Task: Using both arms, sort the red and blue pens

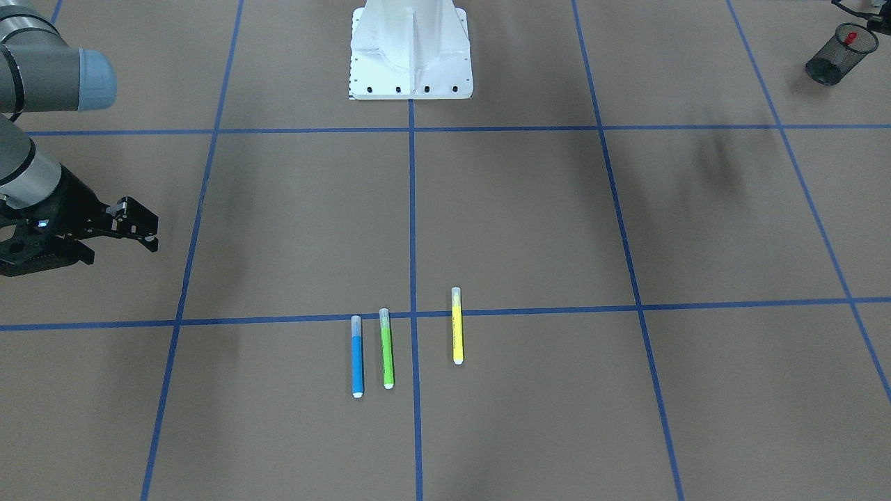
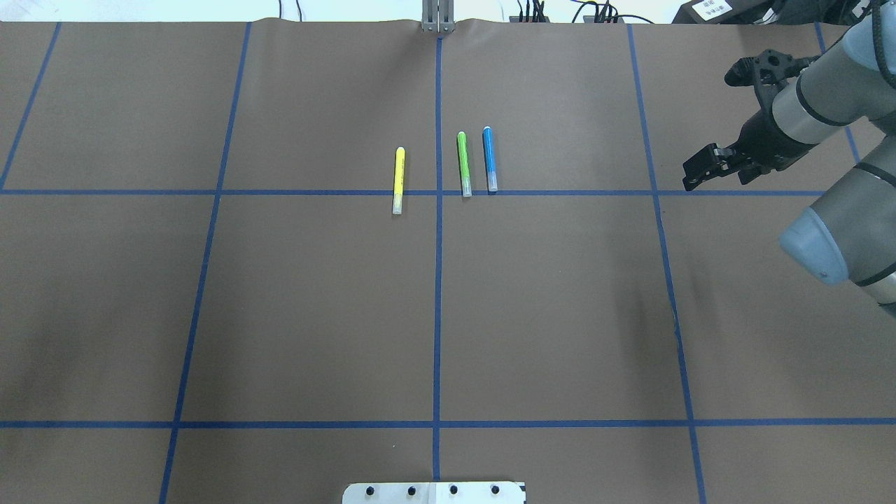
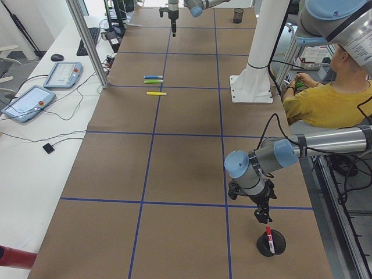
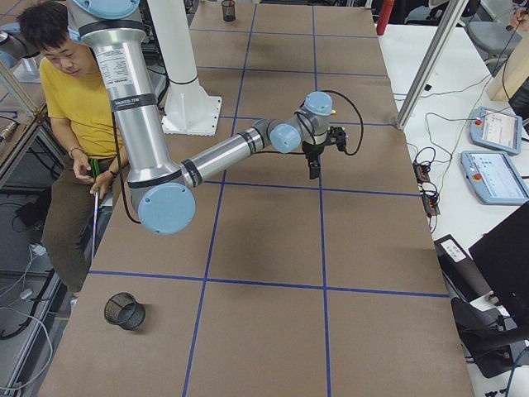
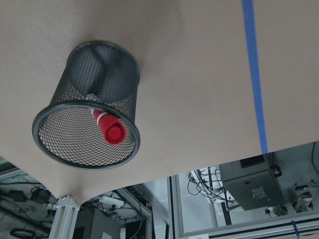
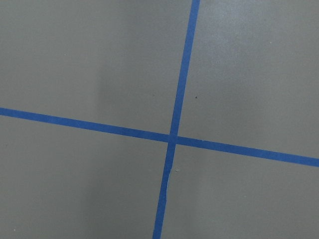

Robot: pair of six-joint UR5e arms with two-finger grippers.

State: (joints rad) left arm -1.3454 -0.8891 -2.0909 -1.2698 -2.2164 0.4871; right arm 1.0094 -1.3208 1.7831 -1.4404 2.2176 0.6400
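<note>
The red-capped marker (image 5: 108, 128) stands inside a black mesh cup (image 5: 94, 89), cap up; the same marker (image 1: 850, 36) shows at the table's corner. The blue highlighter (image 1: 357, 365) lies flat on the brown table, also seen from overhead (image 2: 489, 159). My right gripper (image 2: 693, 175) hovers well to the right of it, open and holding nothing, and shows again from the front (image 1: 154, 233). My left gripper (image 3: 263, 215) hangs just above the cup (image 3: 271, 244); whether it is open or shut I cannot tell.
A green highlighter (image 2: 463, 164) lies right beside the blue one, a yellow one (image 2: 397, 180) further left. A second mesh cup (image 4: 124, 310) stands near the table's right end. The white pedestal (image 1: 411, 56) is bolted mid-table. A person in a yellow shirt (image 3: 319, 99) sits behind the robot.
</note>
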